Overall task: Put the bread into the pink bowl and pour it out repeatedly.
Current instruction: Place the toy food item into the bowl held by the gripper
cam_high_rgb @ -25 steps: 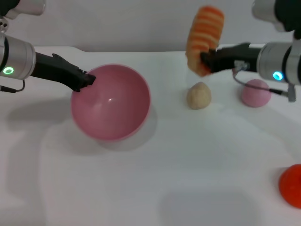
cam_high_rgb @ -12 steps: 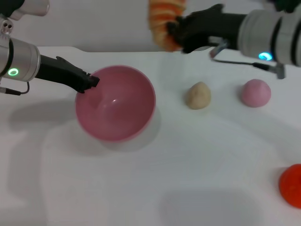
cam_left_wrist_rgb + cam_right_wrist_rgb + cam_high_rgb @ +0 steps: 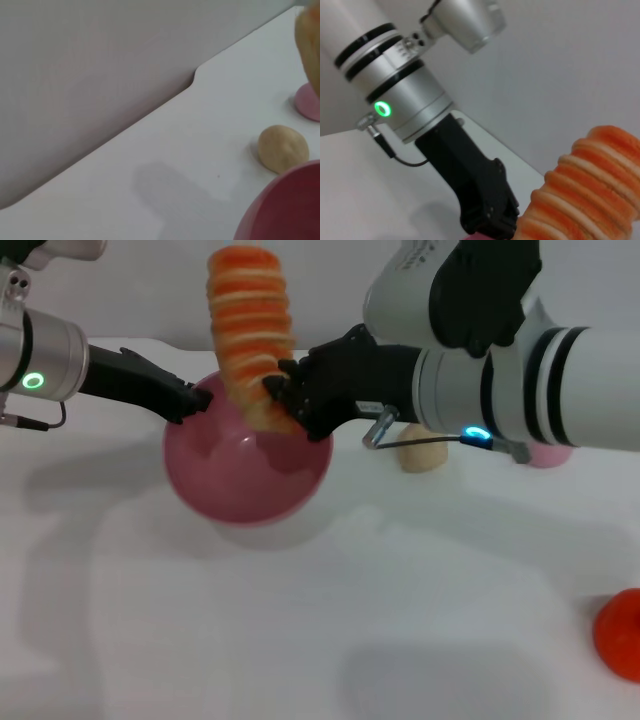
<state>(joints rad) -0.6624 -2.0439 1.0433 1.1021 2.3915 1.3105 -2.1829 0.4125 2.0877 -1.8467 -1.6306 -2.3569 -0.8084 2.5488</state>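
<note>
While the pink bowl (image 3: 247, 462) is gripped at its rim by the left gripper (image 3: 196, 401), on the side away from the beige egg-shaped lump (image 3: 419, 456), the bread (image 3: 252, 332) is held over it by the right gripper (image 3: 281, 398). The loaf is clamped near its lower end between the black fingers (image 3: 300, 375), so most of its striped length sticks up and away from the hand, roughly upright with a slight lean. Its bottom tip hangs just over the bowl's opening, near the rim on the lump's side; whether it's actually touching the inside can't be told. The bowl itself looks tipped, its opening turned partly toward the camera, and it's held up off the white table (image 3: 320, 640). The lump is partly hidden behind the right arm, beside the bowl. A small pink dome (image 3: 309, 102) is seen past the lump in the left wrist view. An orange-red object (image 3: 618, 634) is cut off well apart from the bowl.
</note>
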